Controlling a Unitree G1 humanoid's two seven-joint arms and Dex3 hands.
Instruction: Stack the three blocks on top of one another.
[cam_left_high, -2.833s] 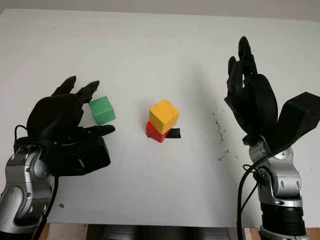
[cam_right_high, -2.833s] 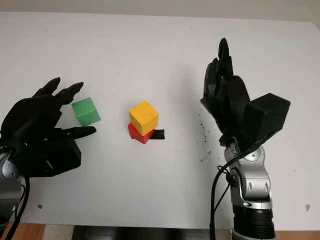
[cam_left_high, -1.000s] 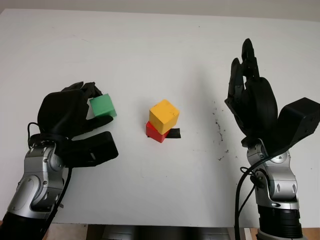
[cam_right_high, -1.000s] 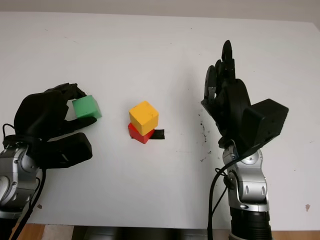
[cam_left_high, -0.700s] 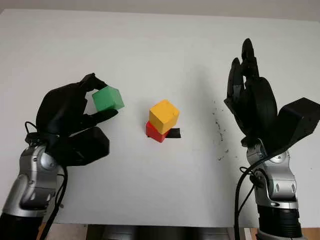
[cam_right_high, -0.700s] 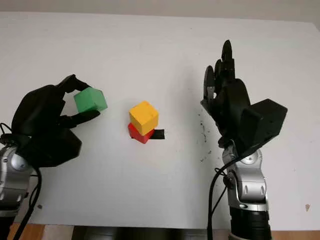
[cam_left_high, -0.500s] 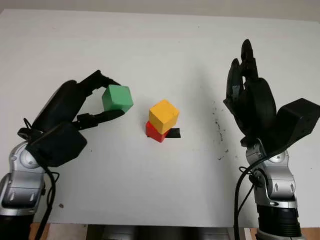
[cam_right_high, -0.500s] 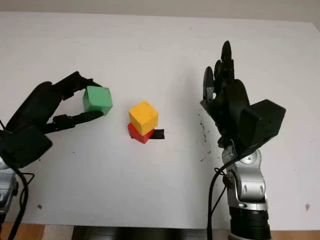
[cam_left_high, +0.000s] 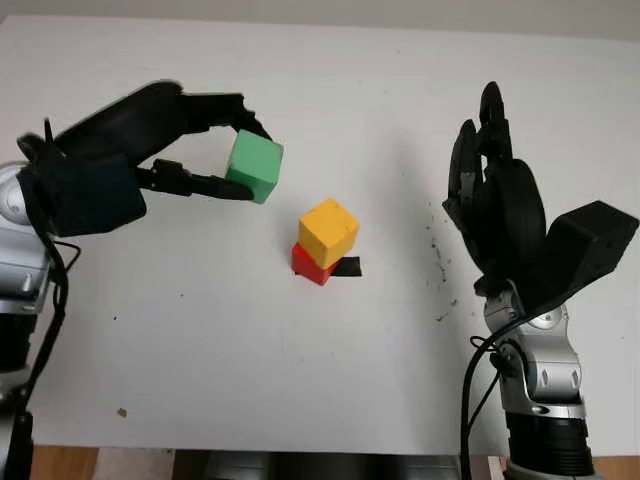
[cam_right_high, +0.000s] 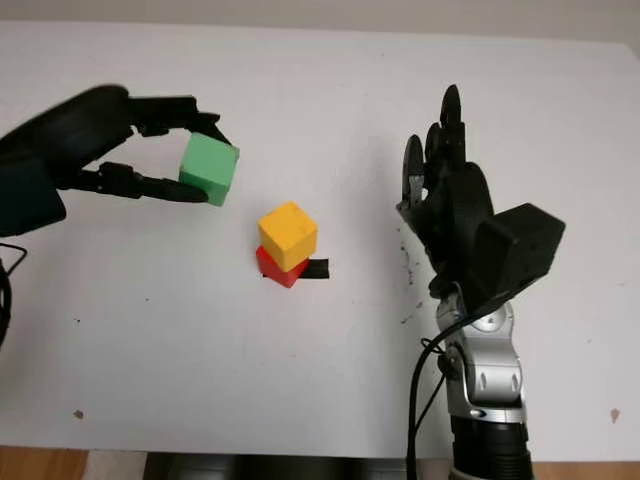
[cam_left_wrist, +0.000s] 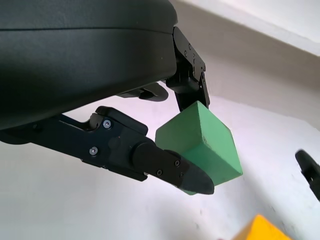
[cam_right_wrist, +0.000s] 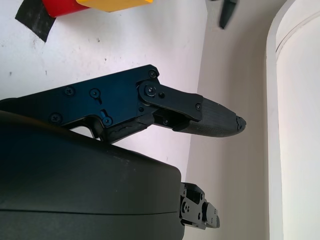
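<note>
A yellow block (cam_left_high: 328, 231) sits askew on a red block (cam_left_high: 309, 265) near the middle of the white table (cam_left_high: 330, 110). My left hand (cam_left_high: 232, 160) holds a green block (cam_left_high: 254, 168) in the air, up and to the left of that stack; the wrist view shows the green block (cam_left_wrist: 202, 144) pinched between black fingertips (cam_left_wrist: 187, 178). My right hand (cam_left_high: 490, 180) stands open, upright, to the right of the stack.
A strip of black tape (cam_left_high: 347, 267) lies on the table beside the red block. Dark specks (cam_left_high: 437, 262) mark the surface between the stack and my right hand. The table's front edge runs along the bottom of the eye views.
My left hand closed on the green block, lifted it off the table and carried it up and right toward the stack. The right hand has barely moved.
</note>
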